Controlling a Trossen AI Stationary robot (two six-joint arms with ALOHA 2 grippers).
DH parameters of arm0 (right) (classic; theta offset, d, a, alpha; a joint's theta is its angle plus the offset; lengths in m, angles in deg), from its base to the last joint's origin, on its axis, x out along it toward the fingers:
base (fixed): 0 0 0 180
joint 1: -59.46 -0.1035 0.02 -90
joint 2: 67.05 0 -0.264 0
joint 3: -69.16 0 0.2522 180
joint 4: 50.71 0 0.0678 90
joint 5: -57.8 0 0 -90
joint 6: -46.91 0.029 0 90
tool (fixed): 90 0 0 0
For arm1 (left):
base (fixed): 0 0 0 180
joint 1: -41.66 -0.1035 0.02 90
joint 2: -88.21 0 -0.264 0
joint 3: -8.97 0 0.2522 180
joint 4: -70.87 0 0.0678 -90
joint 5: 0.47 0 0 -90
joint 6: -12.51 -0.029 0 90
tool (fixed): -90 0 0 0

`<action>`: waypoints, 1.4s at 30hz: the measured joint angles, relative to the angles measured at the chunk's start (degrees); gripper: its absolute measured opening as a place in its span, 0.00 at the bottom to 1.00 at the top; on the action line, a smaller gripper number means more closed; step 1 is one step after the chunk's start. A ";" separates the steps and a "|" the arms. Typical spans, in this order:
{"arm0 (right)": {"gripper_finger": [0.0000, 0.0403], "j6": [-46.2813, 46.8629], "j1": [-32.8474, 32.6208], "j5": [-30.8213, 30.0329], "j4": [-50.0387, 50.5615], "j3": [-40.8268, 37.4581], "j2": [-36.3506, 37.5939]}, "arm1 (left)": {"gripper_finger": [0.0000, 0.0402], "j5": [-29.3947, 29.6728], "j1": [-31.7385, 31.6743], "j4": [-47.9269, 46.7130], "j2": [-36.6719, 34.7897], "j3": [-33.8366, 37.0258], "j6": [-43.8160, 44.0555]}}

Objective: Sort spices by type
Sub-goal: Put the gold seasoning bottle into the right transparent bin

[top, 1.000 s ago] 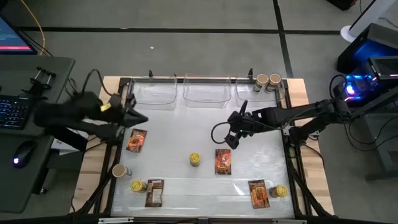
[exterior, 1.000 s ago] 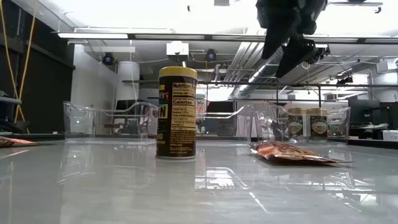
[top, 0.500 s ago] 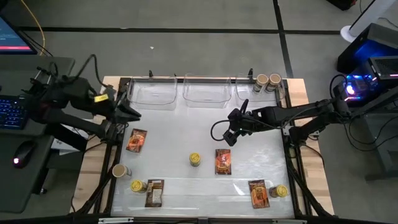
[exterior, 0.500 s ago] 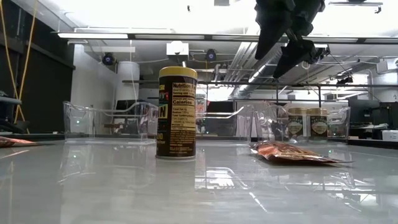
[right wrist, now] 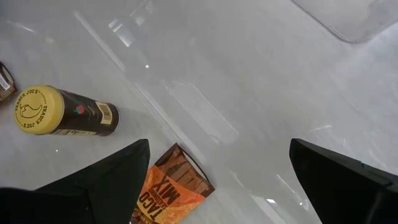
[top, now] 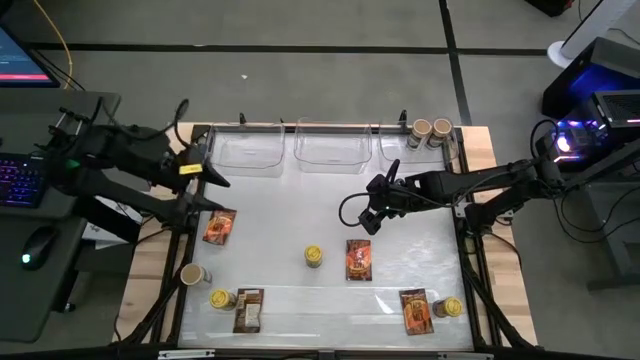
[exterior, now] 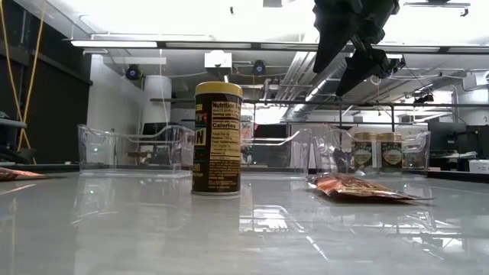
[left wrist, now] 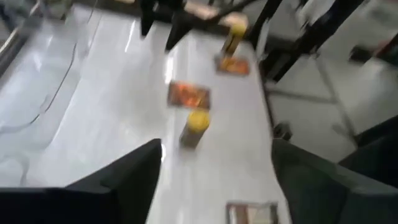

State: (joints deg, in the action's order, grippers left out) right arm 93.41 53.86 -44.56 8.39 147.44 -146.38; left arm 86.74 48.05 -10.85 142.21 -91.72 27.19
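The spices lie scattered on the white table. A yellow-lidded jar (top: 314, 257) stands at the middle, with a red-orange packet (top: 358, 259) flat beside it. Another packet (top: 219, 226) lies at the left. Near the front edge are a tan-lidded jar (top: 190, 273), two yellow-lidded jars (top: 220, 298) (top: 448, 308) and two packets (top: 247, 309) (top: 416, 311). Two tan-lidded jars (top: 431, 131) stand in the far right bin. My left gripper (top: 215, 193) hovers open over the table's left edge, above the left packet. My right gripper (top: 366, 222) hangs open above the middle packet (right wrist: 171, 186).
Three clear plastic bins (top: 325, 150) line the far edge; the left and middle ones hold nothing that shows. A dark frame rail (top: 470, 250) runs along the table's right side. A desk with a keyboard and mouse (top: 38, 245) stands to the left of the table.
My left arm has drawn back a little toward the table's left edge, and its gripper has opened from shut. The jars and packets have stayed where they were.
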 joint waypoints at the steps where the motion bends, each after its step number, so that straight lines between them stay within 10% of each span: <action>1: 0.95 0.00 0.00 0.00 0.00 0.00 0.00 | 0.76 0.46 0.00 -2.05 0.83 -1.00 -0.27; 11: 0.95 -0.04 0.00 -0.91 -0.17 -0.02 0.00 | 0.86 -3.07 3.11 -22.40 7.48 0.31 10.15; 24: 0.95 -1.94 0.00 -1.24 -0.20 -0.07 0.00 | 0.85 -6.87 33.62 -16.87 6.23 27.60 51.42; 32: 0.95 -1.97 0.00 -1.66 -0.20 -0.07 0.00 | 0.85 -9.87 39.55 -5.35 6.68 30.20 72.45; 42: 0.95 -1.55 0.29 -2.69 -0.22 -0.07 0.00 | 0.85 -8.67 43.95 -6.84 13.87 30.20 77.33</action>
State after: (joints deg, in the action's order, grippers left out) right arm 91.86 54.15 -47.24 8.17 147.37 -146.38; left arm 78.07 92.00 -17.69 156.08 -61.52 104.52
